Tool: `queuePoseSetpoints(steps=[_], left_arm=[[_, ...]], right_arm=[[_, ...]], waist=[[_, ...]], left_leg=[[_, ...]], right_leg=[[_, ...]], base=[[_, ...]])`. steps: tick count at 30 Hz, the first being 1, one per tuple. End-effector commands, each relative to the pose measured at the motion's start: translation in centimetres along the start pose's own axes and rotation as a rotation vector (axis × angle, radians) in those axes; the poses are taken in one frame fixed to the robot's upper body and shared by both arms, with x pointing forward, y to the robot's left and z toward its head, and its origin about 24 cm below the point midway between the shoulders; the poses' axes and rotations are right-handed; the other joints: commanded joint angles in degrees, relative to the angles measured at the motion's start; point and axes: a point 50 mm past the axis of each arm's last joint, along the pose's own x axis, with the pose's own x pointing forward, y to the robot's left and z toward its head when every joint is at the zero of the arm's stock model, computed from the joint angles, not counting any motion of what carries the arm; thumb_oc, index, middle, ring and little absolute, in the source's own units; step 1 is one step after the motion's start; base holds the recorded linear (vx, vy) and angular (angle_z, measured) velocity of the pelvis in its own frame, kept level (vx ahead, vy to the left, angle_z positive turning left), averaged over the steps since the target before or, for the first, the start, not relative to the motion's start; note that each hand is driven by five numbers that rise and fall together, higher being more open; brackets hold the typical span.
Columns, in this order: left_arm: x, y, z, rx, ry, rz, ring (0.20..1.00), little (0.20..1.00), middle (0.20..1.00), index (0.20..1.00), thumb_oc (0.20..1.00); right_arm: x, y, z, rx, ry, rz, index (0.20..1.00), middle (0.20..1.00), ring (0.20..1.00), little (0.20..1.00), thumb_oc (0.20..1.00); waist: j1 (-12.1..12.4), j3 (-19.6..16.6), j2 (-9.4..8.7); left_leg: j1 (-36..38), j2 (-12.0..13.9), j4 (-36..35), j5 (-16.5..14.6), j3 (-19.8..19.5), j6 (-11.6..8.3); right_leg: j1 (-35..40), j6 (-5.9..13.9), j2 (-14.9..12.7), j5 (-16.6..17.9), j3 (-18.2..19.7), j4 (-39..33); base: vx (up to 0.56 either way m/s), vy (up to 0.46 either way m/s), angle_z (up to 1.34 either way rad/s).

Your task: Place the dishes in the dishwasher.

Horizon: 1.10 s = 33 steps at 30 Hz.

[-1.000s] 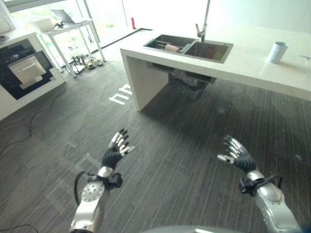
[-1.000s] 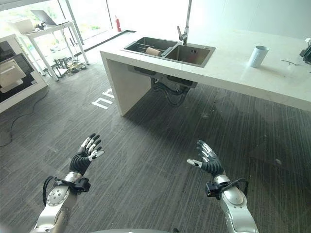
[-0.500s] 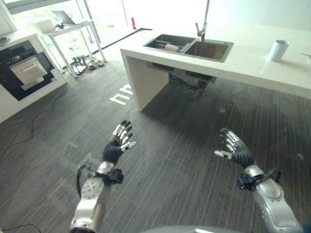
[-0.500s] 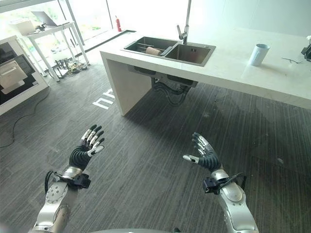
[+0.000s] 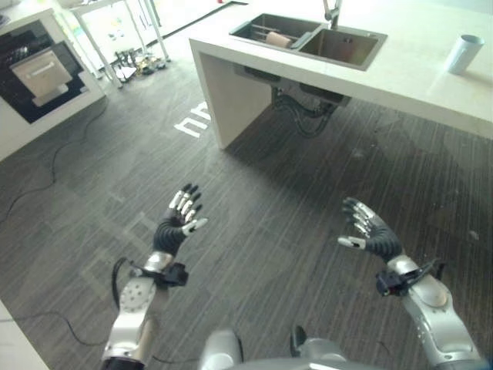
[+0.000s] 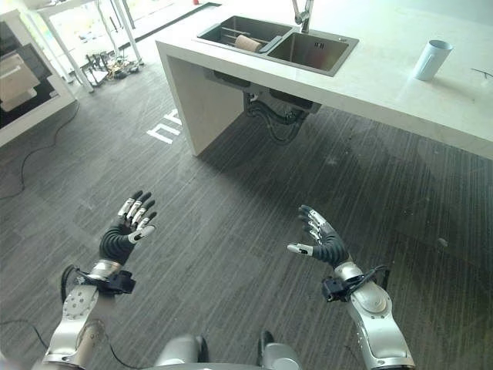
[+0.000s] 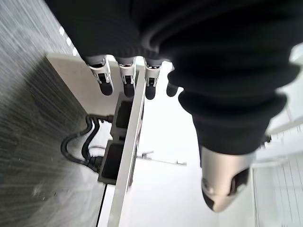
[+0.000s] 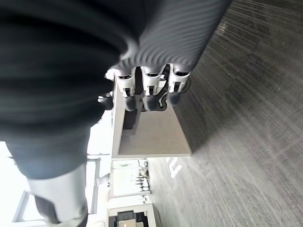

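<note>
- Dishes: the one item I can make out is a brownish piece (image 5: 279,39) lying in the left basin of the sink (image 5: 310,44); I cannot tell what sort of dish it is.
- The sink is sunk into the white tabletop (image 5: 416,81), with a tap (image 6: 302,14) standing at its far edge between the two basins.
- A pale cup (image 5: 464,54) stands upright on the same tabletop, well apart from the sink, off to the right.
- Pipes (image 5: 308,116) hang under the sink, below the tabletop.
- The left robot hand (image 5: 178,224) hovers over the dark striped floor (image 5: 269,193), fingers straight and spread, holding nothing.
- The right robot hand (image 5: 367,234) hovers at about the same height, fingers loosely extended and thumb out to the side, also holding nothing.
- Both hands are well short of the tabletop and touch nothing.
- A white cabinet with a dark front panel (image 5: 35,73) stands at the far left, and beside it a light table on thin legs (image 5: 131,31).
- White markings (image 5: 194,119) are painted on the floor near the corner of the tabletop.
</note>
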Motion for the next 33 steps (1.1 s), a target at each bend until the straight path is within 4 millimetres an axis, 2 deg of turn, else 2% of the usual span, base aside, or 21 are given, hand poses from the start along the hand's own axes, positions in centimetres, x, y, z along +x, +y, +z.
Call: queuePoseSetpoints(steps=[1,3,4,5,6,7,8,9,12,14,16,18,20,21,23,25,26,27,29,32,33], left_arm=[[0.5,-0.1,2.8,-0.015,-0.17,-0.006,1.0,1.0,1.0,1.0,1.0],[0.3,-0.2,2.7,-0.046,-0.172,0.003,1.0,1.0,1.0,1.0,1.0],[0.2,-0.1,2.7,-0.048,-0.174,0.006,1.0,1.0,1.0,1.0,1.0],[-0.1,-0.1,2.6,-0.053,-0.181,0.013,1.0,1.0,1.0,1.0,1.0],[-0.3,0.0,2.6,-0.056,-0.184,0.017,1.0,1.0,1.0,1.0,1.0],[-0.6,0.1,2.9,-0.046,-0.19,0.029,1.0,1.0,1.0,1.0,1.0],[-0.6,0.1,2.9,-0.044,-0.191,0.028,1.0,1.0,1.0,1.0,1.0],[-0.3,0.2,3.1,-0.028,-0.191,0.02,1.0,1.0,1.0,1.0,1.0],[0.0,0.1,3.5,-0.001,-0.19,-0.014,1.0,1.0,1.0,1.0,1.0],[0.3,0.2,3.9,0.019,-0.186,-0.04,1.0,1.0,1.0,1.0,1.0],[0.3,0.2,3.9,0.027,-0.176,-0.051,1.0,1.0,1.0,1.0,1.0],[0.3,0.1,3.8,0.025,-0.16,-0.067,1.0,1.0,1.0,1.0,1.0],[0.3,0.0,3.8,0.031,-0.148,-0.095,1.0,1.0,1.0,1.0,1.0],[0.4,-0.5,3.6,0.02,-0.159,-0.098,1.0,1.0,1.0,1.0,1.0],[0.6,-0.7,3.8,0.01,-0.159,-0.112,1.0,1.0,1.0,1.0,1.0],[0.9,-1.0,4.0,0.008,-0.166,-0.134,1.0,1.0,1.0,1.0,1.0],[0.9,-1.0,4.2,0.026,-0.168,-0.129,1.0,1.0,1.0,1.0,1.0],[0.9,-1.0,4.2,0.027,-0.167,-0.127,1.0,1.0,1.0,1.0,1.0],[1.1,-1.3,3.7,0.024,-0.142,-0.133,1.0,1.0,1.0,1.0,1.0],[1.2,-2.0,3.1,0.018,-0.122,-0.168,1.0,1.0,1.0,1.0,1.0],[1.2,-2.0,3.1,0.018,-0.123,-0.168,1.0,1.0,1.0,1.0,1.0]], right_arm=[[0.6,0.1,2.5,-0.04,-0.147,0.032,1.0,1.0,1.0,1.0,1.0],[0.3,0.2,2.5,-0.054,-0.15,0.042,1.0,1.0,1.0,1.0,1.0],[0.2,0.2,2.4,-0.059,-0.15,0.045,1.0,1.0,1.0,1.0,1.0],[-0.2,0.0,2.3,-0.071,-0.151,0.05,1.0,1.0,1.0,1.0,1.0],[-0.3,-0.1,2.3,-0.074,-0.151,0.052,1.0,1.0,1.0,1.0,1.0],[-0.6,-0.3,2.5,-0.061,-0.151,0.06,1.0,1.0,1.0,1.0,1.0],[-0.7,-0.3,2.5,-0.058,-0.15,0.06,1.0,1.0,1.0,1.0,1.0],[-0.7,-0.4,2.5,-0.047,-0.147,0.052,1.0,1.0,1.0,1.0,1.0],[-0.6,-0.5,2.6,-0.023,-0.145,0.03,1.0,1.0,1.0,1.0,1.0],[-0.3,-0.2,2.7,0.0,-0.157,0.014,1.0,1.0,1.0,1.0,1.0],[0.1,0.1,2.8,0.015,-0.166,0.004,1.0,1.0,1.0,1.0,1.0],[0.2,0.3,2.8,0.032,-0.17,-0.022,1.0,1.0,1.0,1.0,1.0],[0.1,0.5,2.5,0.045,-0.167,-0.045,1.0,1.0,1.0,1.0,1.0],[0.1,1.0,2.3,0.041,-0.155,-0.033,1.0,1.0,1.0,1.0,1.0],[0.0,0.8,2.2,0.038,-0.145,-0.041,1.0,1.0,1.0,1.0,1.0],[-0.3,0.3,2.2,0.029,-0.141,-0.051,1.0,1.0,1.0,1.0,1.0],[-0.6,-0.3,2.3,0.022,-0.145,-0.049,1.0,1.0,1.0,1.0,1.0],[-0.6,-0.3,2.3,0.022,-0.145,-0.049,1.0,1.0,1.0,1.0,1.0],[-0.9,-1.1,2.4,0.021,-0.137,-0.072,1.0,1.0,1.0,1.0,1.0],[-0.8,-1.3,2.4,0.027,-0.133,-0.104,1.0,1.0,1.0,1.0,1.0],[-0.8,-1.3,2.4,0.027,-0.135,-0.103,1.0,1.0,1.0,1.0,1.0]], waist=[[-1.04,-1.83,1.53],[-0.69,-1.67,3.02],[-0.56,-1.65,3.26],[0.09,-1.5,3.89],[0.31,-1.61,3.94],[0.49,-2.49,3.46],[0.47,-2.6,3.34],[0.56,-3.04,2.79],[1.85,-4.14,1.83],[3.2,-5.21,0.76],[4.18,-5.87,0.28],[4.96,-6.4,0.22],[4.65,-6.54,1.24],[2.57,-5.7,2.82],[1.79,-5.4,3.05],[1.08,-4.6,2.64],[-0.11,-3.56,2.21],[-0.18,-3.47,2.28],[-2.34,-2.91,1.93],[-3.95,-3.02,2.03],[-4.1,-3.2,2.0]], left_leg=[[6.62,1.36,-16.42,-0.67,5.48,-0.15],[7.78,2.36,-28.38,4.52,6.21,-1.36],[7.89,2.52,-29.91,5.63,5.98,-1.54],[7.3,2.98,-32.08,8.66,3.69,-2.35],[7.3,3.07,-31.98,8.5,3.62,-2.42],[8.13,2.82,-31.91,5.59,4.34,-1.49],[8.25,2.62,-31.76,5.09,4.64,-1.3],[8.25,1.36,-30.64,2.7,5.04,-0.25],[8.1,-1.01,-29.68,0.36,3.24,1.45],[8.74,-3.74,-29.34,-0.98,1.31,3.3],[9.27,-5.56,-28.97,-1.97,0.35,4.63],[9.86,-7.43,-28.47,-3.14,-0.61,5.98],[11.34,-8.36,-28.5,-4.48,-1.38,7.17],[15.32,-8.91,-30.53,-5.3,-2.8,7.65],[16.18,-9.25,-31.41,-4.63,-4.34,7.37],[18.07,-9.73,-32.14,-4.96,-5.32,6.93],[19.92,-9.24,-32.68,-5.88,-4.62,6.09],[20.1,-9.13,-32.71,-6.0,-4.61,6.02],[22.42,-9.51,-33.02,-7.9,-5.12,5.52],[25.16,-9.56,-33.02,-10.65,-5.21,6.14],[25.5,-9.51,-33.02,-11.11,-4.94,6.26]], right_leg=[[10.58,2.88,3.6,-0.86,-1.23,-10.06],[12.58,3.39,4.09,-1.93,-1.88,-10.72],[13.11,3.4,4.2,-2.2,-1.77,-10.84],[14.71,3.19,4.75,-3.55,-1.12,-10.46],[15.08,3.18,4.56,-4.18,-1.22,-10.07],[15.48,3.9,2.92,-5.34,-1.61,-8.21],[15.59,4.1,2.56,-5.5,-1.67,-7.88],[16.09,5.04,1.09,-5.99,-1.66,-6.73],[17.14,7.09,-1.65,-6.34,-2.16,-5.43],[17.21,9.63,-4.63,-4.38,-2.91,-3.47],[16.58,10.86,-6.66,-2.05,-3.66,-0.22],[15.08,11.01,-8.84,2.87,-3.62,7.54],[10.58,10.64,-8.82,6.23,-2.61,18.97],[0.34,8.61,-4.08,3.99,-0.42,27.44],[-1.02,7.6,-0.05,0.14,-1.49,22.37],[-2.04,7.14,0.18,-0.71,-5.74,14.44],[-4.09,7.69,-0.31,1.13,-7.71,8.08],[-3.95,7.71,-0.19,1.35,-7.77,7.5],[-7.04,9.42,-0.4,6.53,-5.47,-2.95],[-9.69,10.54,-2.36,12.64,-3.61,-8.5],[-9.27,10.63,-2.38,12.49,-3.66,-9.0]], base=[[0.29,0.207,0.2],[0.31,0.251,0.25],[0.37,0.284,0.3],[0.37,0.273,0.25],[0.66,0.507,0.01],[0.52,0.409,-0.33],[0.59,0.472,-0.51],[0.36,0.289,-0.56],[0.4,0.317,-0.26],[0.44,0.392,0.19],[0.34,0.355,0.53],[0.32,0.384,0.35],[0.32,0.428,0.56],[0.33,0.414,0.78],[0.27,0.207,0.08],[0.24,0.021,0.27],[0.18,-0.026,0.39],[0.24,-0.07,0.15],[0.28,-0.111,0.22],[0.3,-0.139,0.51],[0.34,-0.207,0.37]])
